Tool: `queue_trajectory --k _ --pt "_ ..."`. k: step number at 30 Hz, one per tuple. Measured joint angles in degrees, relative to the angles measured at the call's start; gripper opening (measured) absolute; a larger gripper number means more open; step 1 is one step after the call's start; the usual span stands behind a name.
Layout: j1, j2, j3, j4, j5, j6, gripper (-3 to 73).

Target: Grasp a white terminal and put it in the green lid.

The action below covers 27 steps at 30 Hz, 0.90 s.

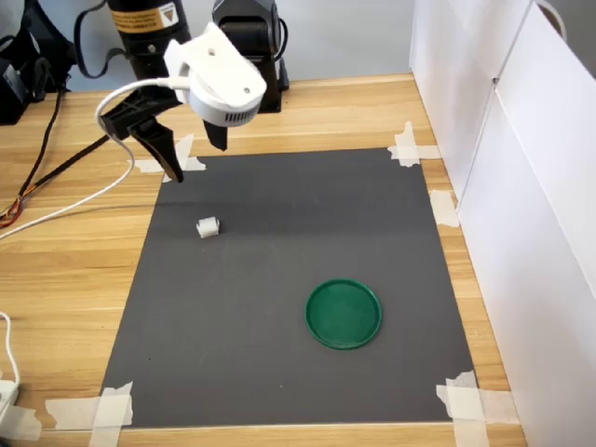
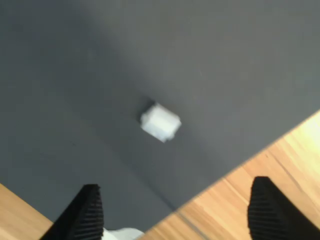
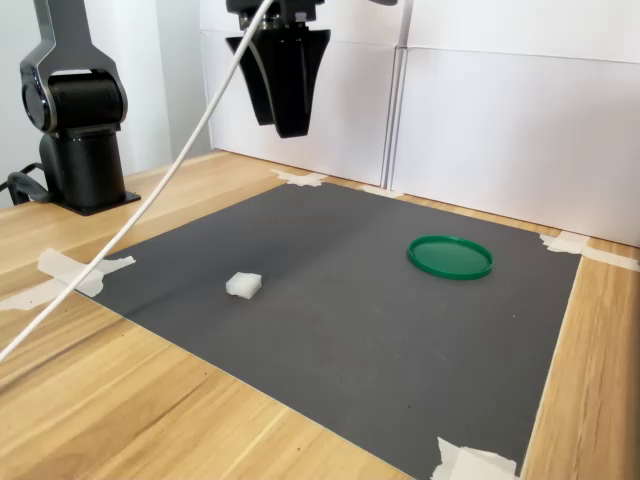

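The white terminal (image 1: 208,225) (image 3: 244,285) lies alone on the dark mat, toward the first exterior view's left. In the wrist view the white terminal (image 2: 160,122) sits on the mat ahead of the two black fingers, roughly centred between them. My gripper (image 1: 197,162) (image 2: 177,202) (image 3: 277,128) hangs open and empty well above the mat, over its far left corner in the first exterior view, apart from the terminal. The green lid (image 1: 344,313) (image 3: 450,256) lies flat and empty on the mat, nearer the first exterior view's right.
The dark mat (image 1: 279,354) is taped at its corners to a wooden table (image 1: 65,307). White panels (image 1: 521,186) wall off the first exterior view's right. The arm's black base (image 3: 80,150) and a white cable (image 1: 56,219) occupy the far left side.
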Motion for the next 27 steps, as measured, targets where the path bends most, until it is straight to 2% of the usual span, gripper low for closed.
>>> queue_trajectory --k 4,7,17,27 --pt "-4.73 -0.4 2.1 0.59 -2.57 -6.28 70.9" --pt "-6.0 -1.39 5.92 0.58 -4.23 -9.82 70.9" --pt "-5.99 -1.66 17.26 0.16 -16.61 -10.61 69.8" --pt "-5.99 3.59 19.03 0.54 -21.36 -9.54 69.8"
